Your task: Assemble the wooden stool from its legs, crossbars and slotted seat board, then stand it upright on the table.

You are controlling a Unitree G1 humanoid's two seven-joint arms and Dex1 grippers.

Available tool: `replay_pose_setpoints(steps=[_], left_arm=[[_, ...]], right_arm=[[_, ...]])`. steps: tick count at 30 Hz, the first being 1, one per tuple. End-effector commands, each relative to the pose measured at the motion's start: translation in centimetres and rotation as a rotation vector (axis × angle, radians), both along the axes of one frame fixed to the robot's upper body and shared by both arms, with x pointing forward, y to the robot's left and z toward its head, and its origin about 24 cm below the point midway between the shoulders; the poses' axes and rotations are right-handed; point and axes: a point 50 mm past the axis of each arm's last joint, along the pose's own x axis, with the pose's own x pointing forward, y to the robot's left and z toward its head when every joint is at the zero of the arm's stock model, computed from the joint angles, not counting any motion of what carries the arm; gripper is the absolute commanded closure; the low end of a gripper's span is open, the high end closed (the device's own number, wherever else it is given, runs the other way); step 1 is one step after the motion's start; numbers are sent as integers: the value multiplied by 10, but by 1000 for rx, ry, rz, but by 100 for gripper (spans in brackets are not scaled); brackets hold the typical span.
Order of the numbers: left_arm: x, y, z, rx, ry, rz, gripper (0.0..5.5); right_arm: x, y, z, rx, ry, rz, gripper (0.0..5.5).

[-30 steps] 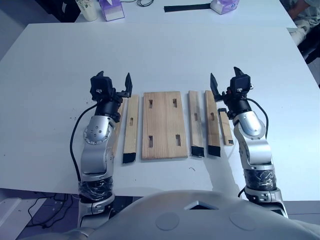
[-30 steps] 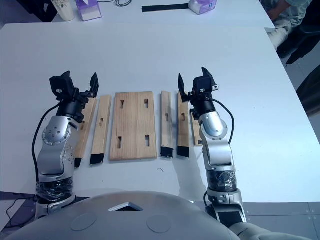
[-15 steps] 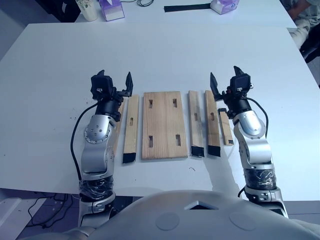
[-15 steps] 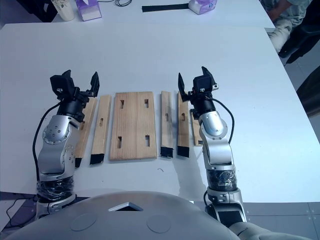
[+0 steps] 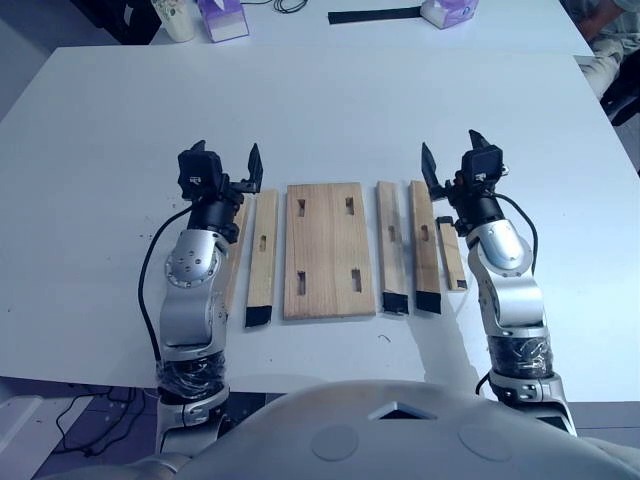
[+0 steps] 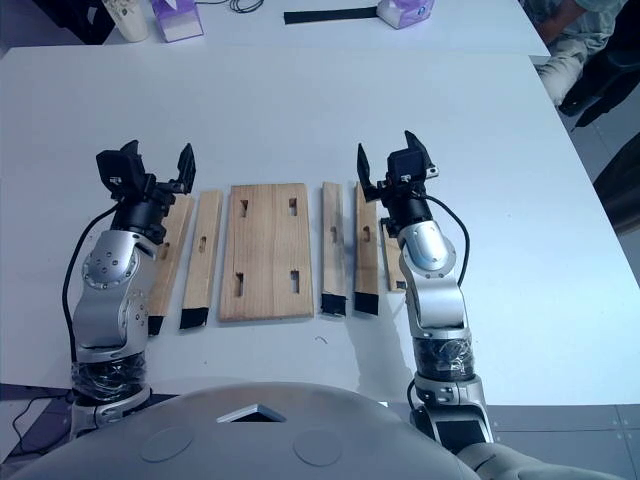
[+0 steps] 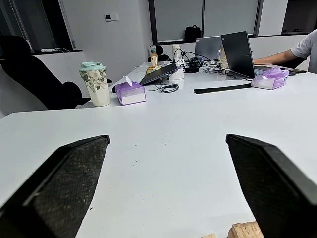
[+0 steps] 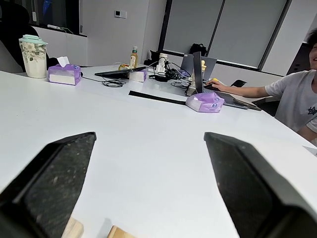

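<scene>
Nearly nothing has moved. The left gripper point(image 5: 226, 162) and the right gripper point(image 5: 450, 157) are wide open and hold nothing, above the far ends of the legs point(image 5: 262, 255). Between the legs, the seat board point(image 5: 327, 250) lies flat on the desk point(image 5: 330, 110).

L gripper point(image 5: 228, 152) & R gripper point(image 5: 449, 146), jaws wide apart

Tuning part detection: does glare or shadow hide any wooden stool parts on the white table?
Left eye view: even light, no glare on the white table; pale slotted seat board fully lit. Left wrist view: black fingers of the left gripper frame two wooden strip ends.
</scene>
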Motion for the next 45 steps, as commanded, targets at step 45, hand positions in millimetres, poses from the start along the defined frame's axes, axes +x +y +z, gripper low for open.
replay_pose_setpoints(steps=[45], left_arm=[[-60, 100, -25, 206, 707, -192, 159]], right_arm=[[-57, -21, -6, 23, 58, -267, 147]])
